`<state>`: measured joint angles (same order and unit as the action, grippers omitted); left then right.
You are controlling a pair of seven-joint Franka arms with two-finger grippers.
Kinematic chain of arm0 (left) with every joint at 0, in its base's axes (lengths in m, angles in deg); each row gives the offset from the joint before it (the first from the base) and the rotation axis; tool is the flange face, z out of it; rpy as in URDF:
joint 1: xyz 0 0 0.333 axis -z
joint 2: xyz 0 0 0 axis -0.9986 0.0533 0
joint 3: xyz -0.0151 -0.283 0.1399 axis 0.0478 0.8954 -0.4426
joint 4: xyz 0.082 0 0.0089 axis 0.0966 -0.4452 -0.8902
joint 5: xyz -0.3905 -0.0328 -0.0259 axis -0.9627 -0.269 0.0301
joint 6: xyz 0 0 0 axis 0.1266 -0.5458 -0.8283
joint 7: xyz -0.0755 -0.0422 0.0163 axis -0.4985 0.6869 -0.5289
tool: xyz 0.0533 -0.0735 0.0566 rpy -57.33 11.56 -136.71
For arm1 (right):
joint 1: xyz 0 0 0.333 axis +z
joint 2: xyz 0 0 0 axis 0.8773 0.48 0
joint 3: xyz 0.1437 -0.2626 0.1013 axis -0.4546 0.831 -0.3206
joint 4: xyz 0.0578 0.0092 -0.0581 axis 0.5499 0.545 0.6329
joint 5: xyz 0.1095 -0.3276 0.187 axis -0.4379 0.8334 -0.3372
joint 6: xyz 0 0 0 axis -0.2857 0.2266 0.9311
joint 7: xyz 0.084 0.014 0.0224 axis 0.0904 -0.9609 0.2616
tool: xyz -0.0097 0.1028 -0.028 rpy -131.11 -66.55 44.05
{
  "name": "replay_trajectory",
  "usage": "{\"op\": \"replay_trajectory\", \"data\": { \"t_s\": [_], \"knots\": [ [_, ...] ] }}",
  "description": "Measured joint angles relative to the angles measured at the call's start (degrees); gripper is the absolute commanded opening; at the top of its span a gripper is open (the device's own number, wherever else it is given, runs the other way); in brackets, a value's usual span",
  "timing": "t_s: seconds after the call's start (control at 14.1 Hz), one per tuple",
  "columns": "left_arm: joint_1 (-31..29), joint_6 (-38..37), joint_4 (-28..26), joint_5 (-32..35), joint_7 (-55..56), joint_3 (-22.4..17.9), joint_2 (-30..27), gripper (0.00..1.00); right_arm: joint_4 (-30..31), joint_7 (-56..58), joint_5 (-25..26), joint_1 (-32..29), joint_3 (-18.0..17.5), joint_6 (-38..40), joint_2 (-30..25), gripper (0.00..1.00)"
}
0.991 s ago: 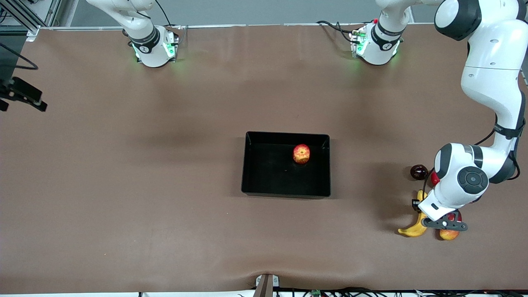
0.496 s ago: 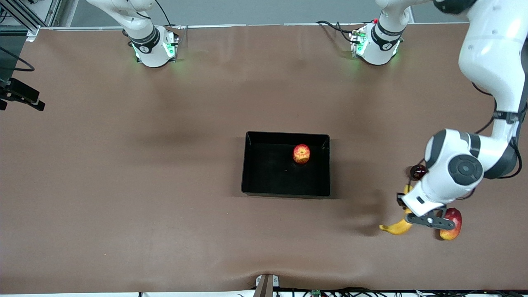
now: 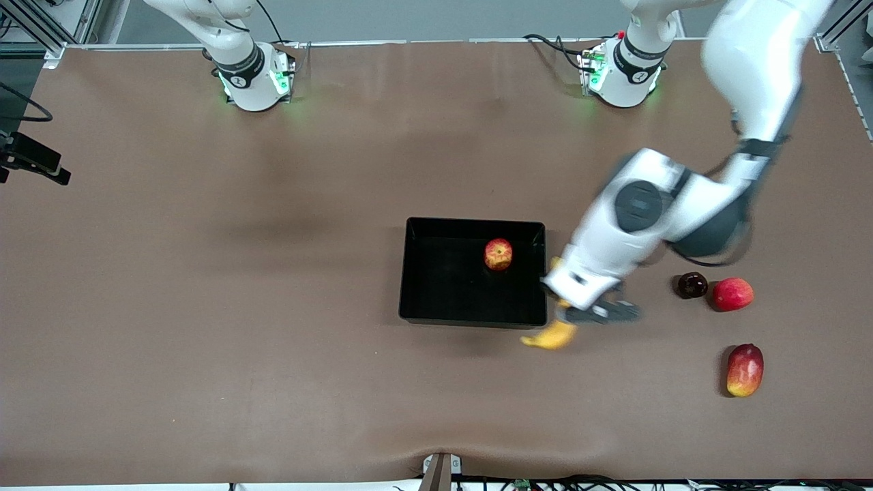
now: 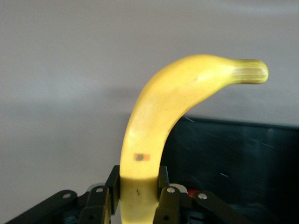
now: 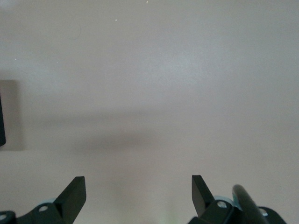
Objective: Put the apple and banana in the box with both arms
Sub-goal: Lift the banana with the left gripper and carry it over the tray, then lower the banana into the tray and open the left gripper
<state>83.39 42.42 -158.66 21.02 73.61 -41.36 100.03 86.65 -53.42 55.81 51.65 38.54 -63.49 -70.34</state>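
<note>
The apple (image 3: pixel 498 254) lies inside the black box (image 3: pixel 407 273), in the part nearer the robots' bases. My left gripper (image 3: pixel 581 312) is shut on the banana (image 3: pixel 550 337) and holds it in the air over the table, just beside the box's corner at the left arm's end. In the left wrist view the banana (image 4: pixel 159 116) stands out from between the fingers (image 4: pixel 108 186), with the box (image 4: pixel 233 154) below it. My right gripper (image 5: pixel 138 186) is open and empty over bare table.
A dark round fruit (image 3: pixel 691 285) and a smooth red round fruit (image 3: pixel 732 294) lie side by side toward the left arm's end. A red-yellow mango (image 3: pixel 744 369) lies nearer the front camera than those two.
My left gripper has lifted the banana from beside the mango and carried it toward the box. The mango and the red fruit now show in full. The apple has not moved.
</note>
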Motion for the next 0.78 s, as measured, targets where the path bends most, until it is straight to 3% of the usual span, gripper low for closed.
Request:
{"op": "replay_trajectory", "data": {
  "t_s": [0.28,0.57,0.78],
  "knots": [
    [12.0,1.0,1.8,0.1,15.5,-1.1,4.4,0.00,0.0,0.0,0.0,0.0,0.0,-0.1,0.1,1.00],
    [22.1,4.5,3.2,0.1,18.5,-9.3,7.3,0.00,0.0,0.0,0.0,-0.1,0.0,-0.1,0.1,1.00],
    [24.8,9.8,3.3,0.1,19.0,-12.5,10.5,0.00,0.1,0.0,0.0,-0.2,0.0,-0.1,0.1,1.00]
  ]
}}
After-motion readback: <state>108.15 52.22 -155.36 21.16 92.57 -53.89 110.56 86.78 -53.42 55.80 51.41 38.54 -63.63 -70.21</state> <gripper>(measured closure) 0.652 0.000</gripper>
